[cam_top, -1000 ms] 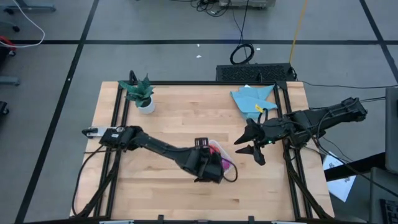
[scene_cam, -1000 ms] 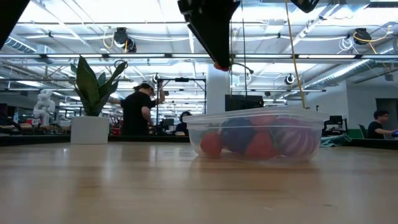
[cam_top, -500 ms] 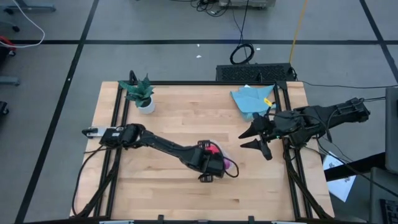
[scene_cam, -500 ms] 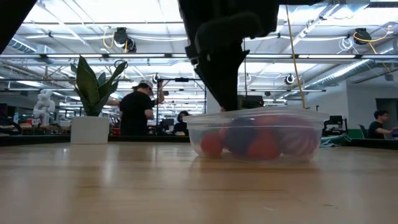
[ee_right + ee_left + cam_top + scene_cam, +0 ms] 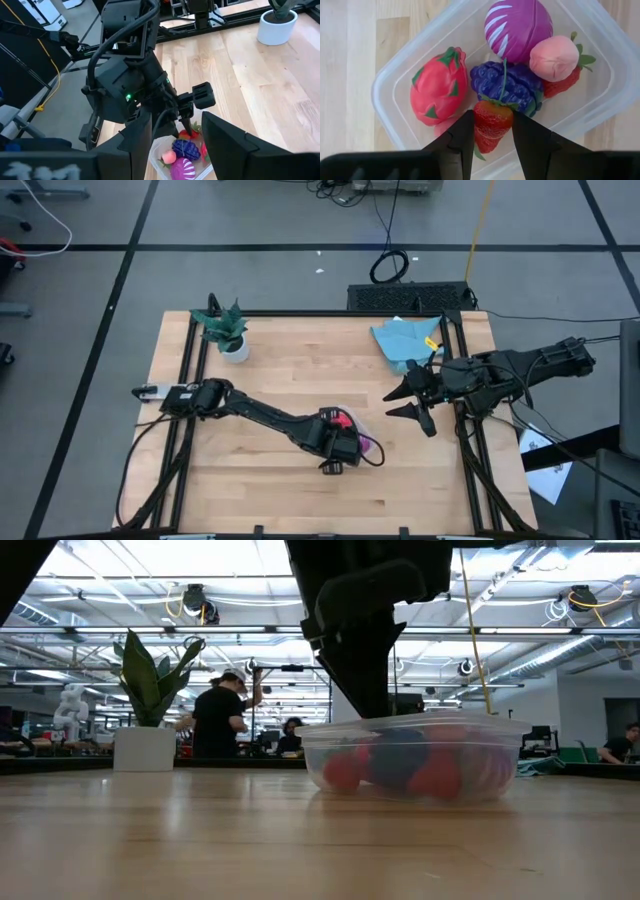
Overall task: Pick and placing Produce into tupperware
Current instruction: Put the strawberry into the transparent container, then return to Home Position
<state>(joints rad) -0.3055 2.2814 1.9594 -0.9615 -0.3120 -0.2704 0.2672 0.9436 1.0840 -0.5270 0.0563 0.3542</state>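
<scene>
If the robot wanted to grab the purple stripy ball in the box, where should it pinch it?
Probably across the round middle of the purple striped ball, coming straight down from above. It sits in a corner of the clear tub, with the tub's wall on one side and the peach and purple grapes against the other, so only its top is free. The fingers would need the little gaps beside it.

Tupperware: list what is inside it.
Inside the tupperware: a dragon fruit, purple grapes, a striped magenta piece, a peach partly covering a red piece, and a strawberry between the left gripper fingers.
</scene>
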